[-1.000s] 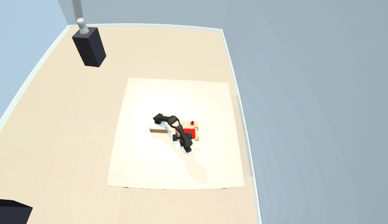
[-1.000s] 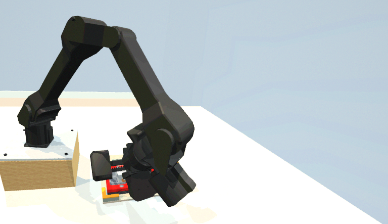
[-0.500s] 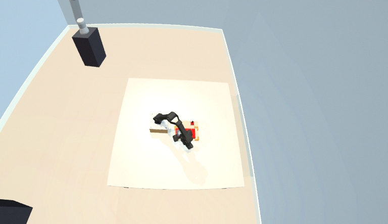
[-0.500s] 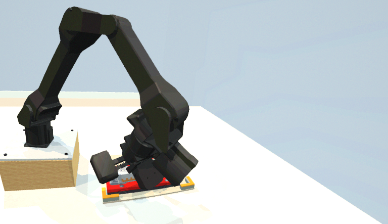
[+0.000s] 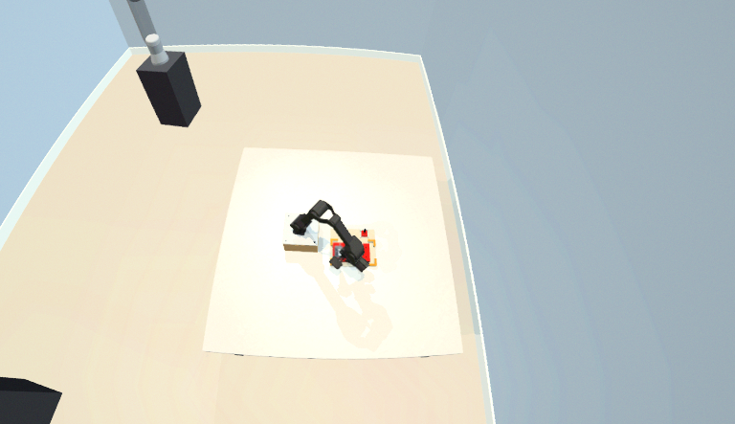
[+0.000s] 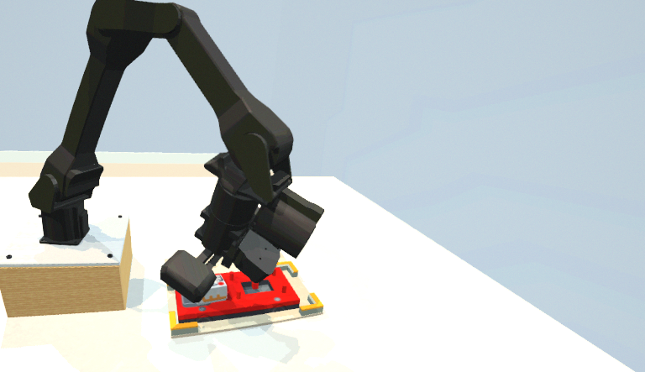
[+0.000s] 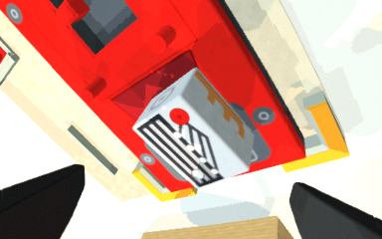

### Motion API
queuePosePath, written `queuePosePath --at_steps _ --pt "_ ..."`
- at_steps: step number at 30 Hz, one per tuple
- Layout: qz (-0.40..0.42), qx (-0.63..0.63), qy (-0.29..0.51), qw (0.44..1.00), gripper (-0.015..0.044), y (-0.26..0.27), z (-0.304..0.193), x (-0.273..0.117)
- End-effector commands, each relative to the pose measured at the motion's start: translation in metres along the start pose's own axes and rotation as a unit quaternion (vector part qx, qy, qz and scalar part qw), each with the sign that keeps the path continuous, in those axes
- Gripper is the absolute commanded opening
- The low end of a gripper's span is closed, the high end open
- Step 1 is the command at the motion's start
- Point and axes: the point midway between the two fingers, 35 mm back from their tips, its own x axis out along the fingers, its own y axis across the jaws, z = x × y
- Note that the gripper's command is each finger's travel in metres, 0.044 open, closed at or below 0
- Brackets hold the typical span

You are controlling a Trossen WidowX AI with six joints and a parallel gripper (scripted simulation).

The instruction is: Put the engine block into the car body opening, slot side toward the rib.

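The red car body (image 6: pixel 256 302) (image 7: pixel 221 70) lies on a cream board with orange corner pieces. The engine block (image 6: pixel 217 295) (image 7: pixel 199 131), pale grey with a striped top, a red round cap and an orange pattern on one side, stands in the opening at the body's end nearest the arm's base. It rises above the red surface; part of the dark red recess shows beside it. How deep it sits, and the rib, I cannot make out. My gripper (image 6: pixel 223 273) (image 7: pixel 190 184) is wide open and empty, above the block. In the exterior view a finger hides part of the block.
The cream board (image 6: pixel 306 285) (image 7: pixel 264 30) carries raised orange corners (image 6: pixel 312 304) (image 7: pixel 332 131). Red pegs (image 6: pixel 284 290) (image 7: pixel 163 40) stand up from the body. A small red part with a black top (image 5: pixel 364 233) is beside the body. The wooden base box (image 5: pixel 300 247) (image 6: pixel 61 291) (image 7: pixel 214 230) supports the arm.
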Motion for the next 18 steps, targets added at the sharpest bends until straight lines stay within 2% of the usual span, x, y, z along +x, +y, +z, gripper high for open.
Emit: queuePosePath --at_steps 1,18 --pt "-0.023 -0.053 -0.019 0.998 0.0440 0.0012 -0.0023 0.0007" --pt "-0.139 -0.290 -0.106 0.941 0.0440 0.0086 -0.0083 -0.0056"
